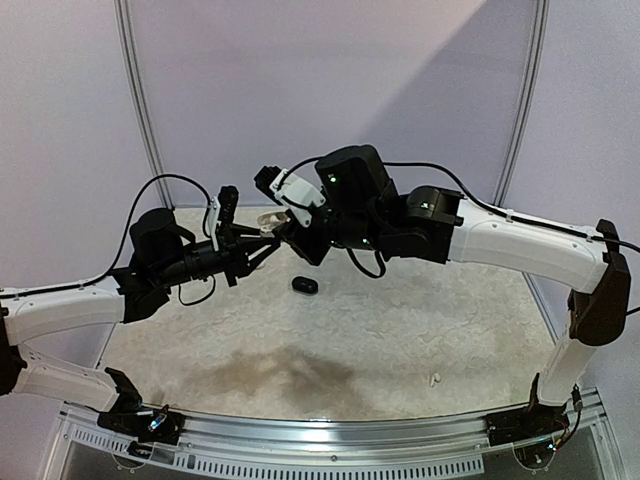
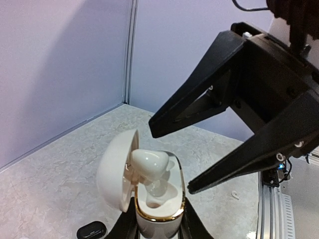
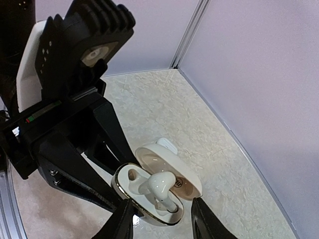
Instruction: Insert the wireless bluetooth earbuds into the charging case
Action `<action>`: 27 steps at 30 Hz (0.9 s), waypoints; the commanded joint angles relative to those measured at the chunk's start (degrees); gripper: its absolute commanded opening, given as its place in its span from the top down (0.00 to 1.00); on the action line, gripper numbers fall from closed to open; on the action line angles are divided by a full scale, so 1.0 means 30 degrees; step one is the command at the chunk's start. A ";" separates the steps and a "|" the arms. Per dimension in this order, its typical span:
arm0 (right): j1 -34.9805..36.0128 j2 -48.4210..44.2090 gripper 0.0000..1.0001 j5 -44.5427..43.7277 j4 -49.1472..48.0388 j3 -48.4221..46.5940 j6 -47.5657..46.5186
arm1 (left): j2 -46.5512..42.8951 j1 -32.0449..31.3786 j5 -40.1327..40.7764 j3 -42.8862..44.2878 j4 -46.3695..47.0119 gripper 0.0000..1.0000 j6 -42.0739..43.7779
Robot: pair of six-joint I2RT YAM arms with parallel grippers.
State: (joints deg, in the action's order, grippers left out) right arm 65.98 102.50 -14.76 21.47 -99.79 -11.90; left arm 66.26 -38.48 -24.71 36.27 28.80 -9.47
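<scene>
Left gripper [image 2: 159, 227]: clamped tight on the lower body of a white pebble-shaped charging case with a gold rim [image 3: 130, 197], which it holds up in the air above the far left part of the pale mottled table [image 1: 480, 330]. The case is upright. Its lid [image 2: 115, 169] is swung open to the back.

Contents of the white case: one white glossy plastic earbud [image 2: 149, 163]. Its stem points down into a socket, and its rounded head stands proud of the gold rim, tilted. From the right wrist view it lies across the middle of the tray. Whether it is fully seated cannot be told.

Right gripper [image 3: 160, 217]: its jaws are parted about halfway and hold nothing. It faces the left gripper from the right. Its two black fingers [image 2: 199, 104] are spread just beside the open mouth of the case, one above and one below the earbud. No contact with the earbud or the case can be confirmed.

On the table: a small black oval case [image 1: 305, 285] lies below the two grippers, towards the middle. Its contents cannot be made out. A tiny loose white bud [image 1: 435, 379] lies well apart from it, near the front right edge.
</scene>
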 commanded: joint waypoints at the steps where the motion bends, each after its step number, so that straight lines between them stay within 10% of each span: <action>1: 0.0016 -0.0533 0.61 -0.0041 -0.0183 -0.0853 0.0727 | -0.0260 0.0013 0.0418 0.0522 -0.0209 1.00 0.0314; 27: 0.0873 0.2475 0.68 -0.2396 0.1902 -0.4517 0.2903 | 0.0048 0.0024 0.0916 0.0595 -0.0210 1.00 0.0606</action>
State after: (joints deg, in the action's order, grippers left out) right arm 67.90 109.21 -20.49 25.19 -112.16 -3.25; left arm 66.26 -38.48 -22.39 36.51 28.34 -8.38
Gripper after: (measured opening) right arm 0.317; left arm 0.238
